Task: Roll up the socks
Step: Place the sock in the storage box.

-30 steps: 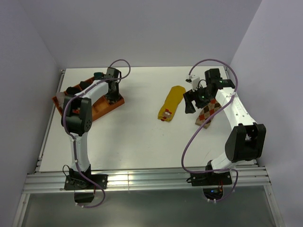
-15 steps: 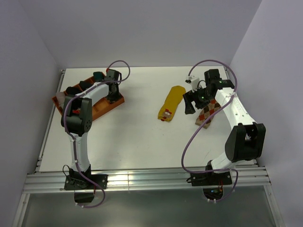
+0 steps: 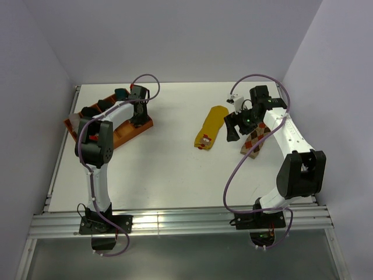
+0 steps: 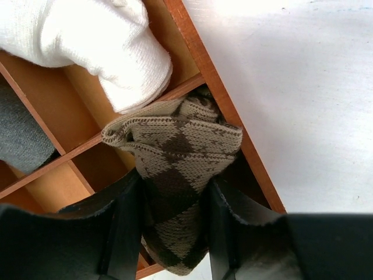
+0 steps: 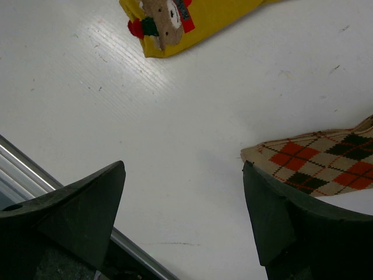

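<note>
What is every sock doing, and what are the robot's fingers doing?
brown argyle sock: rolled up, in a wooden tray compartment
white sock bundle: rolled, in the next compartment
yellow sock: flat on the table
orange argyle sock: flat on the table
left fingers: opening around the brown argyle sock
right fingers: open, holding nothing

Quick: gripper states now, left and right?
Left gripper: opening around the rolled brown-and-cream argyle sock.
Right gripper: open, holding nothing.

Overhead and close right-wrist views share mustard sock (image 3: 211, 125).
</note>
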Robot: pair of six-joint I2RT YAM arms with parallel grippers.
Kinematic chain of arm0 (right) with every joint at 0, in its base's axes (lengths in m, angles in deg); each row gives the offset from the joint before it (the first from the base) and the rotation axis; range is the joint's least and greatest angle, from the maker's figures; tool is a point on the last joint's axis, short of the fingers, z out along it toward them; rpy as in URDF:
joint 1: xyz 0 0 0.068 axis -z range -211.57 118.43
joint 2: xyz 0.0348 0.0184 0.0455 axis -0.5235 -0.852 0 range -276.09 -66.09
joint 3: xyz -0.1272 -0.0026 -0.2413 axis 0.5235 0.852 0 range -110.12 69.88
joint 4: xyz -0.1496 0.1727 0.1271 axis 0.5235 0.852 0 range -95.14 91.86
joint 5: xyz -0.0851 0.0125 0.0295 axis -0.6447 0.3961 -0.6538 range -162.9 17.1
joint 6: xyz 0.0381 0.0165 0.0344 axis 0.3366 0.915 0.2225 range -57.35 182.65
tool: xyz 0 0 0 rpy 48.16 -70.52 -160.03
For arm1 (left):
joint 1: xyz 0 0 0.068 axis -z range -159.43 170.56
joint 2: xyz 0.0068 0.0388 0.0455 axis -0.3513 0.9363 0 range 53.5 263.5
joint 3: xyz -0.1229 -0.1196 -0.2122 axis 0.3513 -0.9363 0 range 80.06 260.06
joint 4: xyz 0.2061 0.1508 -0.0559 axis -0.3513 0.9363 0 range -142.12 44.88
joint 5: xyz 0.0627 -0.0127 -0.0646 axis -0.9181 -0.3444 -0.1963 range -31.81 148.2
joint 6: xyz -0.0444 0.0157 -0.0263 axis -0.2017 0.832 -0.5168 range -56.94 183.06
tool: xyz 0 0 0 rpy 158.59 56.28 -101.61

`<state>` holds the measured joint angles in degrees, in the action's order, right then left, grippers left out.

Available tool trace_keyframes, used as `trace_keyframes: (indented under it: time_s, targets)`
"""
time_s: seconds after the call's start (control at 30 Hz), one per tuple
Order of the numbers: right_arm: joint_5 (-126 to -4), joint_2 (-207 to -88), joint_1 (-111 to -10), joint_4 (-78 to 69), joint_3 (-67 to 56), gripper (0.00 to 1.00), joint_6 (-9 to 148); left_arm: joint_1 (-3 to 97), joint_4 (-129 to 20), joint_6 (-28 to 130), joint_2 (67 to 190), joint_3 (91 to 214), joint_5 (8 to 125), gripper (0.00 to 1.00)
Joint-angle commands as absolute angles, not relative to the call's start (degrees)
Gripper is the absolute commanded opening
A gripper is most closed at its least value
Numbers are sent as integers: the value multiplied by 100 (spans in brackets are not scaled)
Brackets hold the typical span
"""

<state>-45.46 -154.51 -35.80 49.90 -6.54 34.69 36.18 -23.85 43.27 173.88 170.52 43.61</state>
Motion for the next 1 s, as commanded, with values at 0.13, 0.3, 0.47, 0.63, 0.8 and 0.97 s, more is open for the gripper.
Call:
trace_keyframes:
  time_s: [0.13, 0.3, 0.47, 0.63, 0.8, 0.97]
  targets:
    - [-4548, -15459, -3623, 4961, -641, 89, 3409, 3568, -2154, 4381, 17277, 17296, 4044, 49]
    - [-4557, -15459, -3631, 4953, -641, 89, 3418, 3559, -2075, 4425, 17207, 17445, 4053, 57]
    - [-4566, -15468, -3631, 4953, -640, 89, 3418, 3551, -2013, 4443, 17136, 17516, 3983, 58]
    - [-4583, -15442, -3631, 4953, -641, 89, 3426, 3542, -2057, 4451, 16934, 17498, 4026, 61]
    - [-4601, -15459, -3631, 4952, -632, 89, 3418, 3542, -1978, 4495, 16855, 17560, 4140, 64]
    - [-4627, -15424, -3631, 4944, -649, 89, 3426, 3542, -2118, 4487, 16671, 17419, 4351, 64]
